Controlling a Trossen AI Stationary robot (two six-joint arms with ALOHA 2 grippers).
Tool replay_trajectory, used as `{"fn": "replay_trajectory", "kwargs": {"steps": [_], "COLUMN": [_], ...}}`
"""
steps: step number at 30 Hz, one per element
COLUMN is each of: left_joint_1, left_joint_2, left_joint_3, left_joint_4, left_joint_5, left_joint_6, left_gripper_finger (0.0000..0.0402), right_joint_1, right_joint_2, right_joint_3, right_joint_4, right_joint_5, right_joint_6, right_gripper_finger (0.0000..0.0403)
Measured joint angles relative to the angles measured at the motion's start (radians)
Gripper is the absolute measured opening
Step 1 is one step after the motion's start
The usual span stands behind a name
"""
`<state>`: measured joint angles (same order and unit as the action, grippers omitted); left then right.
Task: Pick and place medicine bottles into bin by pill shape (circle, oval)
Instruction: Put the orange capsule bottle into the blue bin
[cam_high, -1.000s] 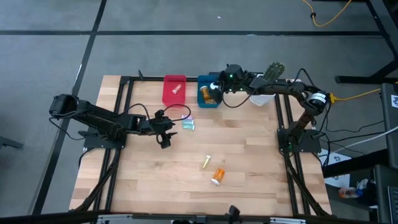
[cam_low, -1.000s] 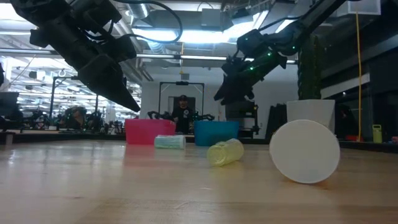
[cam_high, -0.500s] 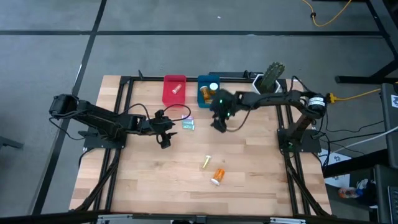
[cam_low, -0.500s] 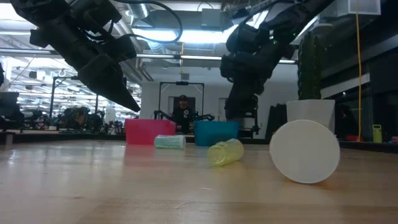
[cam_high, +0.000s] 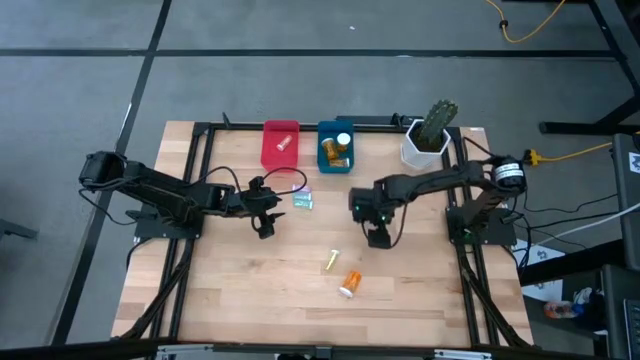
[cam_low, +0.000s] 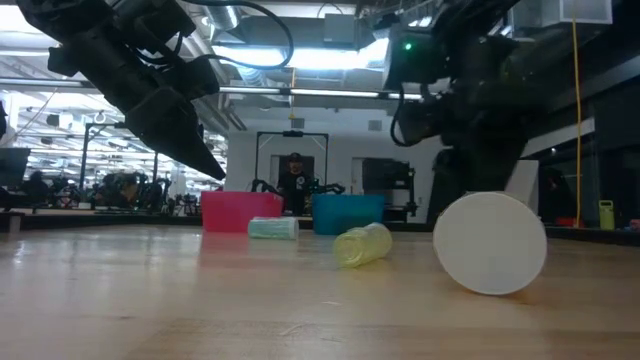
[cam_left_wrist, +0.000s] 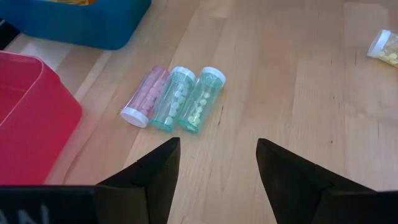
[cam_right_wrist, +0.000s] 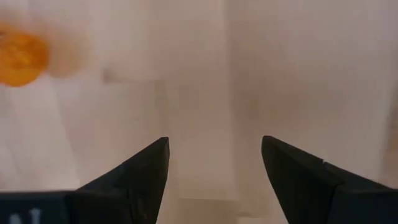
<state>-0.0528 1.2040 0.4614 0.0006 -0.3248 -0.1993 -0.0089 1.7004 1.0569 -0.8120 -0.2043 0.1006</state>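
Observation:
My right gripper (cam_high: 378, 238) is open and empty over the table's middle, above and beyond the orange bottle (cam_high: 350, 283); in its wrist view (cam_right_wrist: 214, 168) that bottle (cam_right_wrist: 22, 59) shows blurred to one side. A small yellow bottle (cam_high: 331, 261) lies on its side beside the orange one. My left gripper (cam_high: 265, 228) is open and empty, near the pink (cam_left_wrist: 146, 96) and two teal bottles (cam_left_wrist: 186, 99), which lie side by side on the table. The orange bottle's white cap (cam_low: 490, 243) faces the low view.
A red bin (cam_high: 280, 143) with one bottle and a blue bin (cam_high: 336, 147) with orange bottles stand at the far edge. A white pot with a cactus (cam_high: 428, 135) stands at the far right. A person (cam_low: 293, 180) shows in the room behind.
My right gripper has left the blue bin and gone toward the table's near edge and down, ending over the middle of the table close to the orange bottle. The bottles in the blue bin have come into view.

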Motion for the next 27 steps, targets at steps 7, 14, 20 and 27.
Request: {"fn": "replay_trajectory", "kwargs": {"steps": [7,14,20,27], "left_joint_1": [0.000,0.000,0.000,0.000], "left_joint_2": [0.000,0.000,0.000,0.000], "left_joint_3": [0.000,0.000,0.000,0.000], "left_joint_4": [0.000,0.000,0.000,0.000], "left_joint_5": [0.000,0.000,0.000,0.000], "left_joint_6": [0.000,0.000,0.000,0.000], "left_gripper_finger": [0.0206,0.0206,0.0206,0.0206], "right_joint_1": [0.166,0.319,0.387,0.415], "right_joint_2": [0.000,0.000,0.000,0.005], "right_joint_3": [0.000,0.000,0.000,0.000], "right_joint_4": [0.091,0.362,0.402,0.451], "right_joint_5": [-0.074,-0.041,0.016,0.080], "right_joint_6": [0.019,-0.088,-0.186,-0.267], "right_gripper_finger": [0.0257,0.0257,0.0257,0.0257]}}
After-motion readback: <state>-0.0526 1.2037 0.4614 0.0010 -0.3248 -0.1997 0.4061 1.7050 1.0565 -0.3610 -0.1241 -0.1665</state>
